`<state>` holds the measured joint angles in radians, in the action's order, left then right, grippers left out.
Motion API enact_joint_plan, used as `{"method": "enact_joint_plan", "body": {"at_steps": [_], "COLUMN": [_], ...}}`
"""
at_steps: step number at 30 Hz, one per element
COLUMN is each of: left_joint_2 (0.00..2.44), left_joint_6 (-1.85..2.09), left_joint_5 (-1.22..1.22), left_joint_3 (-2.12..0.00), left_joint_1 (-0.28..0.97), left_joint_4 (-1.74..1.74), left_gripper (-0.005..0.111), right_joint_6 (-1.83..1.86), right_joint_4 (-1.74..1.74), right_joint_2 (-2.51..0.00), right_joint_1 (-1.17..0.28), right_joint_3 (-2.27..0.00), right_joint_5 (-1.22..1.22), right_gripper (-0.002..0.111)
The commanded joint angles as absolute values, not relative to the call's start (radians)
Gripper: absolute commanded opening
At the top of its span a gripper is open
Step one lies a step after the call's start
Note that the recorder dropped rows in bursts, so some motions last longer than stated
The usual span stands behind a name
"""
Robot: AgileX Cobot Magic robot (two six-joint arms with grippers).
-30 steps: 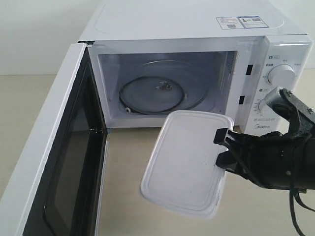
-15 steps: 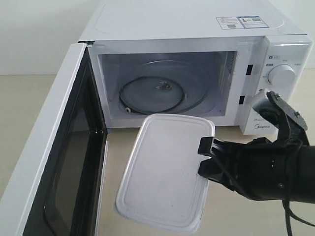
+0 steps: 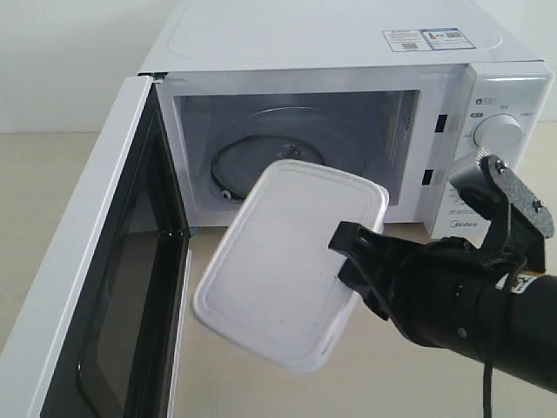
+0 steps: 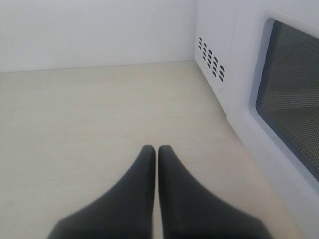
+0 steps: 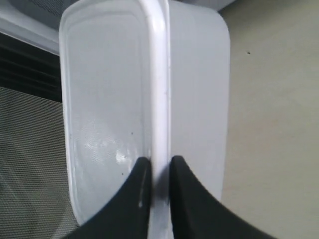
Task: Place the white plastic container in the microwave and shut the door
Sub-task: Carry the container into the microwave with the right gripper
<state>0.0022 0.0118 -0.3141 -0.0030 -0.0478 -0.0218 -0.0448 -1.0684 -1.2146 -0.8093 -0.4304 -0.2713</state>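
Left tool: my left tool (image 4: 157, 149) has its two dark fingers pressed together with nothing between them, above the bare pale beige table (image 4: 89, 114).
Left tool's surroundings: beside it stand a white wall with a patch of small vent slots and a dark mesh window in a white frame.
Door: the white side-hinged door with the dark rectangular window (image 3: 83, 252) stands swung wide open on the left of the exterior view.
Microwave: the white boxy countertop microwave (image 3: 331, 39) sits on the table, its cavity open to the front.
Turntable: the round glass turntable (image 3: 261, 157) lies in the cavity, partly hidden behind the container.
Container: the translucent white rectangular plastic container with rounded corners (image 3: 278, 261) hangs tilted in the air in front of the open cavity, clear of the table, its flat lid facing the exterior camera and its upper edge overlapping the lower part of the opening.
Right tool: my right tool (image 3: 346, 257) pinches the container's rim at its right edge, one black finger on each side of the rim.
Control panel: the round white knob (image 3: 498, 133) is right of the cavity, above my right arm.
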Motion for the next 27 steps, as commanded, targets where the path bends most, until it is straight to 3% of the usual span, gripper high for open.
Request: {"method": "enact_joint_plan", "body": {"at_steps": [1, 17, 27], "left_joint_2": [0.000, 0.000, 0.000], "left_joint_6": [0.016, 0.016, 0.016], "left_joint_5": [-0.310, -0.310, -0.310], "left_joint_3": [0.000, 0.000, 0.000], "left_joint_1": [-0.051, -0.051, -0.051], "left_joint_4": [-0.023, -0.023, -0.023], "left_gripper": [0.004, 0.004, 0.004], "right_joint_6": [-0.275, -0.658, -0.688], "right_joint_4": [-0.953, -0.953, -0.987], "right_joint_2": [-1.263, -1.492, -1.623], "right_joint_1": [-0.862, -0.889, -0.878], "right_joint_3": [-0.430, -0.432, -0.528], "right_joint_5": [-0.410, -0.785, -0.843], "right_gripper": [0.000, 0.000, 0.000]}}
